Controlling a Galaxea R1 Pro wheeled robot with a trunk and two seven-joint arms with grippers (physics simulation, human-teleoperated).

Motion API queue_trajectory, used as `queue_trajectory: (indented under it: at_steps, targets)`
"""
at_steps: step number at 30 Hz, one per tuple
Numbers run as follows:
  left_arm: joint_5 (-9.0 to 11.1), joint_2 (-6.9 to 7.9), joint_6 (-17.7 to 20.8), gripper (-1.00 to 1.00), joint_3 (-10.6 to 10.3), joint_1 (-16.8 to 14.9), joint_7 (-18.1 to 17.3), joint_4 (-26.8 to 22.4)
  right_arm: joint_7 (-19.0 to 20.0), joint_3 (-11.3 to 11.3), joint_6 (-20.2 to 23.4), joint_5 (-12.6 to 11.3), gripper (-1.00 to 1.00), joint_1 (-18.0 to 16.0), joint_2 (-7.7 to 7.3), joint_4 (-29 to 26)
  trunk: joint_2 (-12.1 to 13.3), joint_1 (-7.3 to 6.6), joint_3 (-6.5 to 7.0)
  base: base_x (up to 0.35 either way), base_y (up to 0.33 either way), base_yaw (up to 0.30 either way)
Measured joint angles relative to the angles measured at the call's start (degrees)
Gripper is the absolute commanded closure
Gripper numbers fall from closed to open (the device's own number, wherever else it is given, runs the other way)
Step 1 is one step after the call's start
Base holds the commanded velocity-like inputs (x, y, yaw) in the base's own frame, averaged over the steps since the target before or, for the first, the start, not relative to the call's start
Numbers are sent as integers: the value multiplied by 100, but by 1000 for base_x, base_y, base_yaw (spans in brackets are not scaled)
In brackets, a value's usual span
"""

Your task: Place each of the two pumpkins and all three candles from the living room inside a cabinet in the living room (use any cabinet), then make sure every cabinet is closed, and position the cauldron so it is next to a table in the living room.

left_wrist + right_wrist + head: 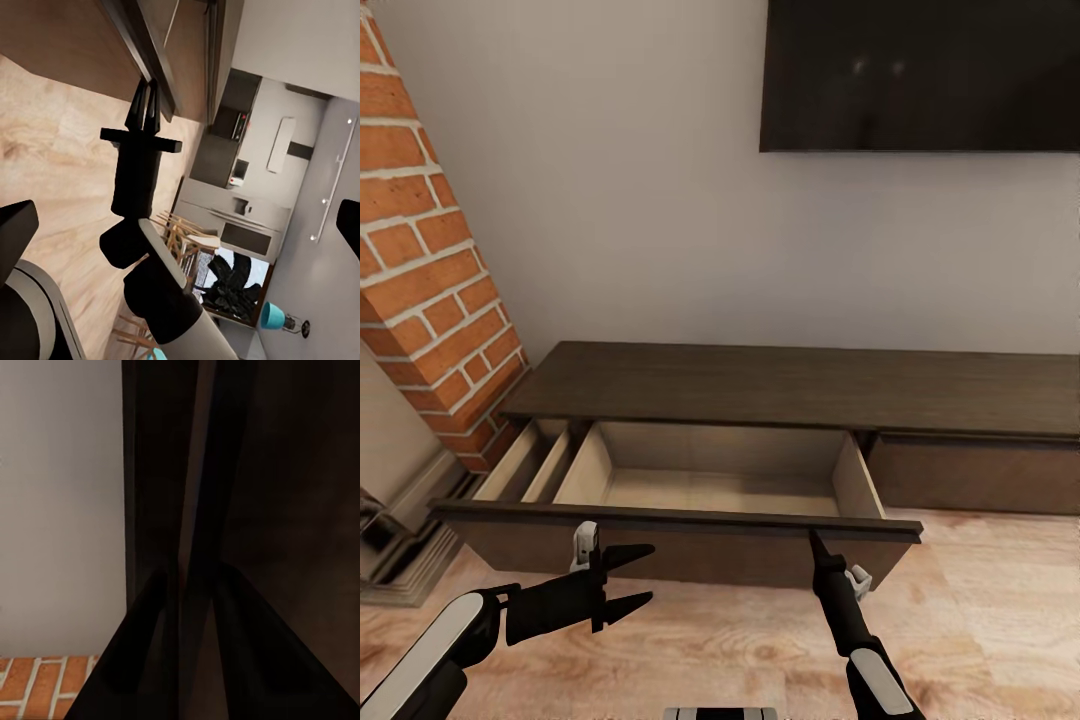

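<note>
- the cabinet (pixel 790 385) is sitting against the wall below the dark screen (pixel 920 75), its wide left drawer (pixel 690 490) standing pulled out and showing bare pale insides; no pumpkin, candle or cauldron is appearing in these pictures.
- judging from that, the storing is looking barely begun: all five items are likely waiting to go in, the drawer is needing to be shut afterwards, and the cauldron is awaiting its place by the table.
- the right claw (pixel 816 545) is reaching up to the drawer's front lip, its tip touching the edge; in the left wrist view its fingers (pixel 146 112) are lying slightly apart, clenched on that lip.
- the left claw (pixel 628 576) is hovering just in front of the drawer's front panel, near its left half, jaws parted and grasping nothing.
- the brick fireplace (pixel 430 260) is rising just left of the cabinet, and the wood floor (pixel 980 600) is spreading in front of it.
</note>
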Motion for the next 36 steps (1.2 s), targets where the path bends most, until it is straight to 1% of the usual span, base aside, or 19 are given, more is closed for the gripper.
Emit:
queue_trajectory:
  at_steps: [12, 24, 29, 36]
  targets:
    - [0, 0, 0, -100, -2, -1, 0, 0, 5, 4, 1, -1, 100, 1, -1, 2, 0, 0, 0, -61, 0, 0]
    - [0, 0, 0, -100, -5, -1, -1, 0, -8, 9, 1, -9, 100, 0, -1, -3, 0, -1, 0, -5, 0, 0]
    - [0, 0, 0, -100, -5, -3, -2, 0, -16, 16, 2, -15, 100, -2, -1, -3, 0, 0, 0, -98, 0, 0]
    - [0, 0, 0, -100, -6, 0, -1, 0, -16, 17, 2, -17, 100, 0, -1, -6, 0, -1, 0, -13, 0, 0]
